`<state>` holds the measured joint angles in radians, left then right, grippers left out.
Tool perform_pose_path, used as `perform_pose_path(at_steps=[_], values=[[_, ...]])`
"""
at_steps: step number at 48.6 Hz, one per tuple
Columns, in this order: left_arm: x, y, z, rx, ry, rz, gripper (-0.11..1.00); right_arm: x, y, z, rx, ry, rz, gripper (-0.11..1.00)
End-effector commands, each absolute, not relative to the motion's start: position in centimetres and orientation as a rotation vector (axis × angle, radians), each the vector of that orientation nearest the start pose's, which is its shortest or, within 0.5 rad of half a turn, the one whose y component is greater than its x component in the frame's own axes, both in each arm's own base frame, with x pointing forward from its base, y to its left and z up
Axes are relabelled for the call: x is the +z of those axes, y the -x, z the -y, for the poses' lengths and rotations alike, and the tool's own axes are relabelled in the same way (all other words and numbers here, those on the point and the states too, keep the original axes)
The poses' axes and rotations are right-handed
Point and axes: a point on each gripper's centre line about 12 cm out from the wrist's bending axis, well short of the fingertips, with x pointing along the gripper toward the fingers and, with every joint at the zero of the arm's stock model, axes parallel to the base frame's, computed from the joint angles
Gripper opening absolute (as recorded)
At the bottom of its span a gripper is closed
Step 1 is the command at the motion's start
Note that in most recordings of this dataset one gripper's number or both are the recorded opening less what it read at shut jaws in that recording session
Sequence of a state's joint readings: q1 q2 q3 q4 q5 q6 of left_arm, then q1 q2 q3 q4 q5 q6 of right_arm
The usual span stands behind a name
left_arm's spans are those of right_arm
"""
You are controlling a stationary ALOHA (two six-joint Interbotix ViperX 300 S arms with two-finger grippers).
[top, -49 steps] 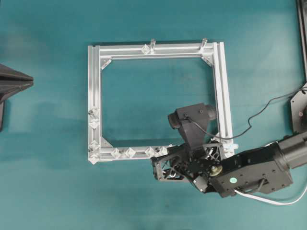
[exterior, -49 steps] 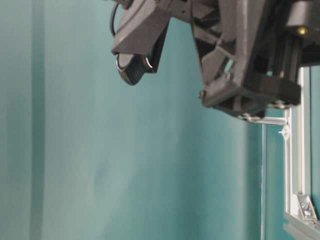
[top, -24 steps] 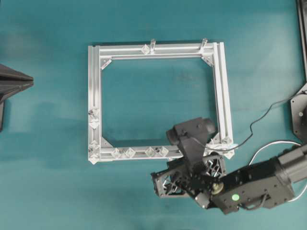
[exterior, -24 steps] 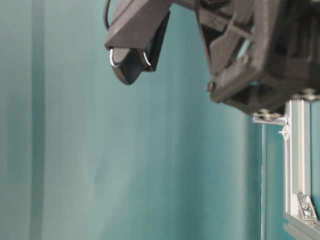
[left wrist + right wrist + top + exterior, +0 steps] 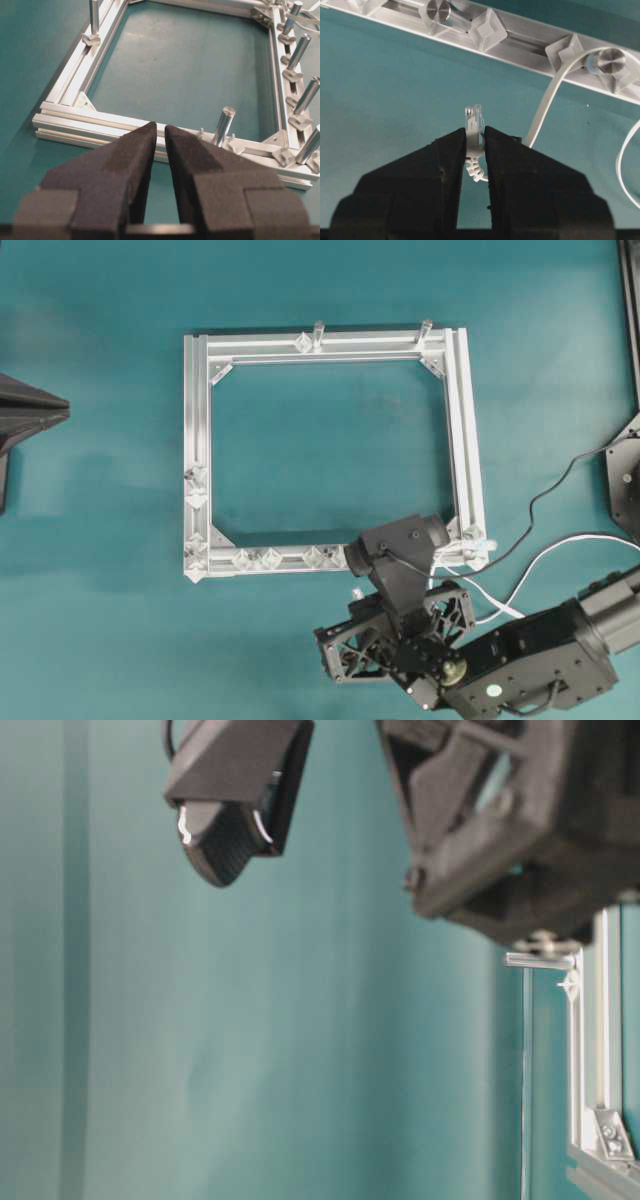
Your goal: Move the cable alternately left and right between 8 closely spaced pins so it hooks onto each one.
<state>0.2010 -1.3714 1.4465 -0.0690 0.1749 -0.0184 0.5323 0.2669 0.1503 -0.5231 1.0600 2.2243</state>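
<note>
Item: right gripper (image 5: 475,142), clamped on the plug (image 5: 474,120) at the free end of the white cable (image 5: 555,95). The right arm has drawn back from over the near frame rail (image 5: 290,558) toward the bottom of the overhead view, uncovering the corner it hid a second ago.

Item: cable, looped round the corner pin (image 5: 612,61) at the right end of the pin row (image 5: 257,559), then trailing slack across the teal table (image 5: 100,340) to the gripper. Judged: first hook made; the remaining pins still wait.

Item: left gripper (image 5: 160,145), motionless throughout, its pads with a narrow gap between them, holding nothing, parked well clear at the left edge.

Item: aluminium frame, unmoved.
</note>
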Motion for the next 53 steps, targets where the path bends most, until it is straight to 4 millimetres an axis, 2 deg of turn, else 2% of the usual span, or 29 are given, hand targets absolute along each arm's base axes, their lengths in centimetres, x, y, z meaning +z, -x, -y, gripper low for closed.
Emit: perform_pose_path(at_steps=[1,13,23,53], values=[[19.7,-13.0,-2.6,0.203,0.116,-0.232,0.21,19.0,-39.8,-17.8,-0.996,-1.056,-0.762,0.17],[19.7,-13.0,-2.6,0.203,0.116,-0.232,0.21,19.0,-40.6,-18.3,-0.997,-1.064,-0.758,0.17],[19.8,-13.0,-2.6,0.202,0.116,-0.231,0.21,19.3,-42.2,-18.9,-1.013,-1.082,-0.745,0.17],[19.7,-13.0,-2.6,0.203,0.116,-0.232,0.21,19.3,-46.4,-17.9,-1.049,-1.136,-0.691,0.17]])
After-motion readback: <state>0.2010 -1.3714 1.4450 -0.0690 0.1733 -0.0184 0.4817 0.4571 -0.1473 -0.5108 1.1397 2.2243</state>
